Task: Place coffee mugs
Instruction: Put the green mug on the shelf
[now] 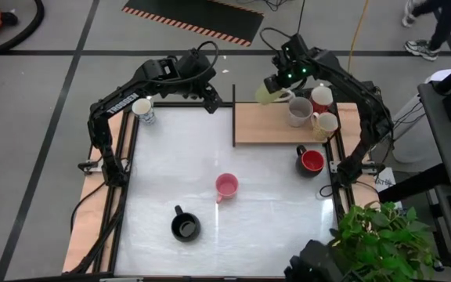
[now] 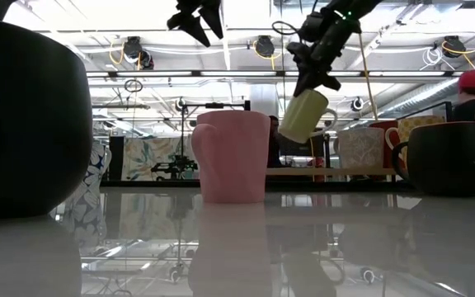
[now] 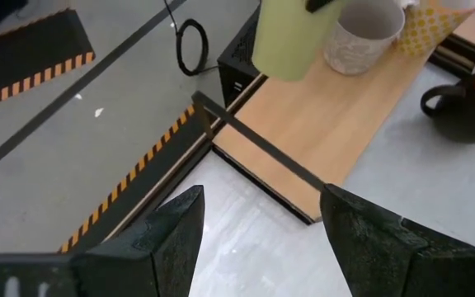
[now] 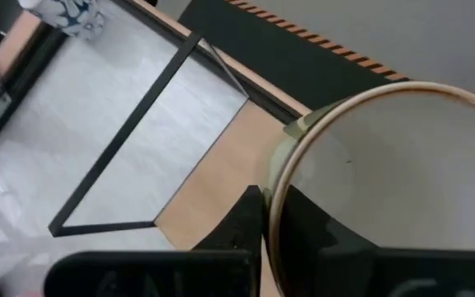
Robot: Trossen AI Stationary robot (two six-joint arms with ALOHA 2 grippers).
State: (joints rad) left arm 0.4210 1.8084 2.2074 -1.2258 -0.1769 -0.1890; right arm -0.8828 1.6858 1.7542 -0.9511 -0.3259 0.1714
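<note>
High view: right gripper (image 1: 279, 84) pinches the pale yellow-green mug (image 1: 268, 95) aloft, handle visible; left gripper (image 1: 207, 92), fingers parted, empty, over the table's far edge.

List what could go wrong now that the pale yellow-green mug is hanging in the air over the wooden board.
1. The right claw pinches the yellow-green mug by its rim only, and the mug hangs tilted; it may slip or swing.
2. The grey mug, a red mug and a cream mug crowd the wooden board; lowering could knock them.
3. The left claw hovers open near the board's edge, so the arms might collide.
</note>
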